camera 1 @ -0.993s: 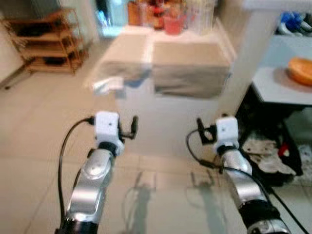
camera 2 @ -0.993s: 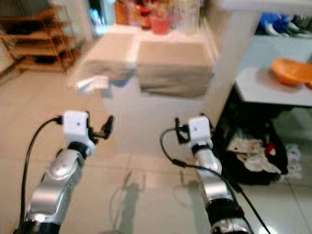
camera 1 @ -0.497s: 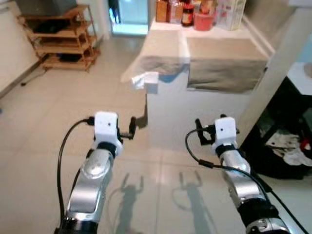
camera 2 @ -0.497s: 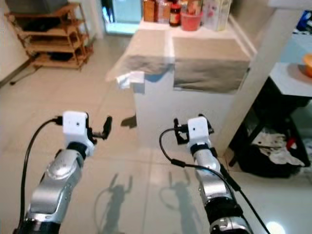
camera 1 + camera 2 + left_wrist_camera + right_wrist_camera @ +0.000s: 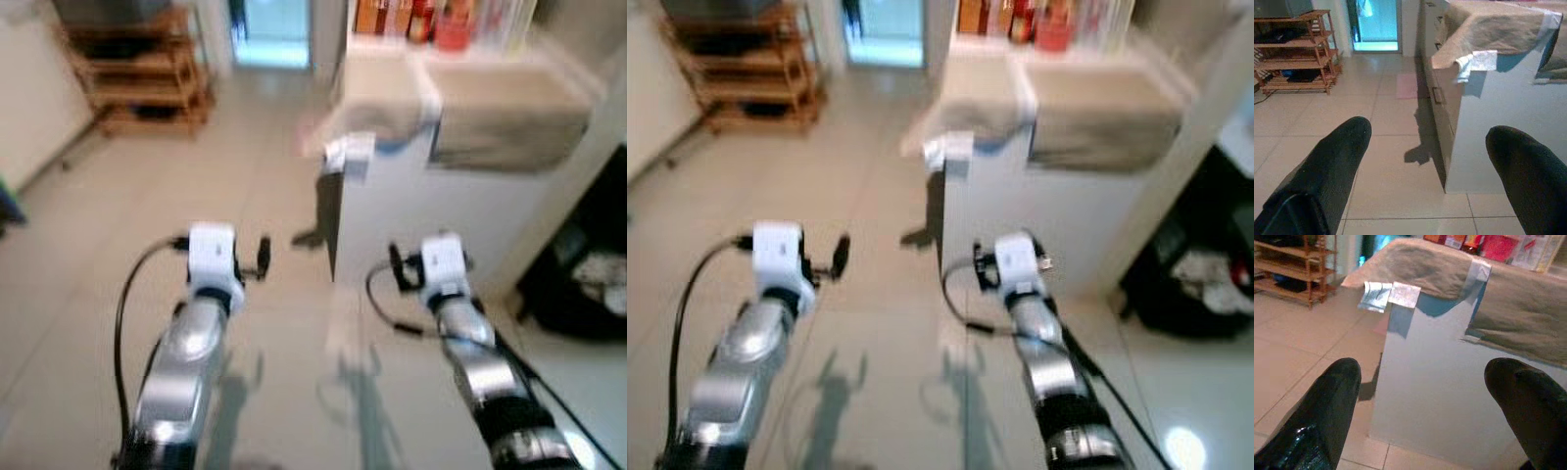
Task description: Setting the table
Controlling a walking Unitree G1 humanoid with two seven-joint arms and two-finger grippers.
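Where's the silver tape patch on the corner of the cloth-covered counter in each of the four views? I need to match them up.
Left eye view: silver tape patch, upper middle, hanging off the counter corner.
Right eye view: tape, upper middle, same corner.
Left wrist view: tape, on the cloth's drooping corner.
Right wrist view: tape, at the cloth's edge.
Shared landmark: the wooden shelf rack, across the floor from the counter.

Both silver arms reach forward, side by side at one height; left gripper (image 5: 1425, 161) has its fingers spread wide, holding nothing; right gripper (image 5: 1425, 396) likewise spread and unladen.
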